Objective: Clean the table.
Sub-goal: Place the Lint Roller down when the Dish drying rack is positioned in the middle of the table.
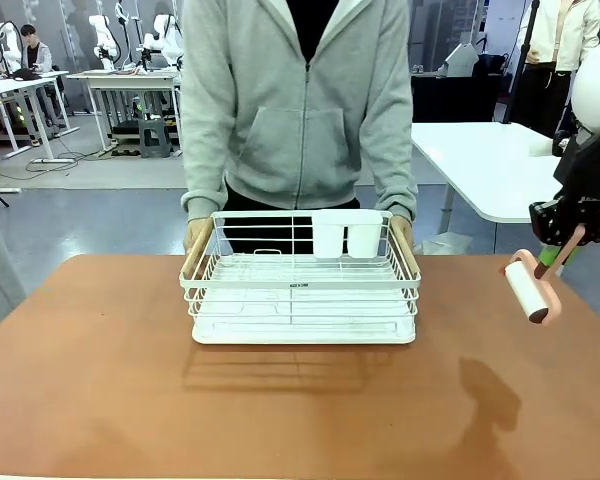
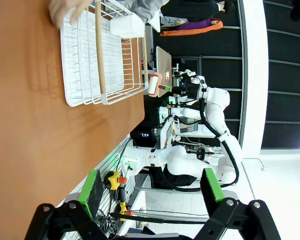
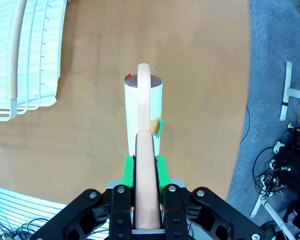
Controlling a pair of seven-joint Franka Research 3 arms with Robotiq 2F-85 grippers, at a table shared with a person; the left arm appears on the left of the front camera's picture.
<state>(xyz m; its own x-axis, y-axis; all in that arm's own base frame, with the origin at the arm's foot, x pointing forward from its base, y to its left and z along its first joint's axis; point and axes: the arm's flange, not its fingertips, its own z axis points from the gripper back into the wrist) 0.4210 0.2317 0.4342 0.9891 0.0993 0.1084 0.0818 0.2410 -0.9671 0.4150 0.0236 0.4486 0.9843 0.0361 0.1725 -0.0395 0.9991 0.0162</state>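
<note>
Dish rack (image 1: 302, 290) sits mid-table (image 1: 100, 380), lint roller (image 1: 528, 290) off its right side

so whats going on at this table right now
The right gripper is shut on the pink handle of a lint roller, holding it in the air above the right end of the reddish-brown table. Across the table, a person in a grey hoodie has a hand on each wooden side handle of the white wire dish rack, which sits at the table's far middle. The left gripper is open and holds nothing, back at the table's near edge.
</note>
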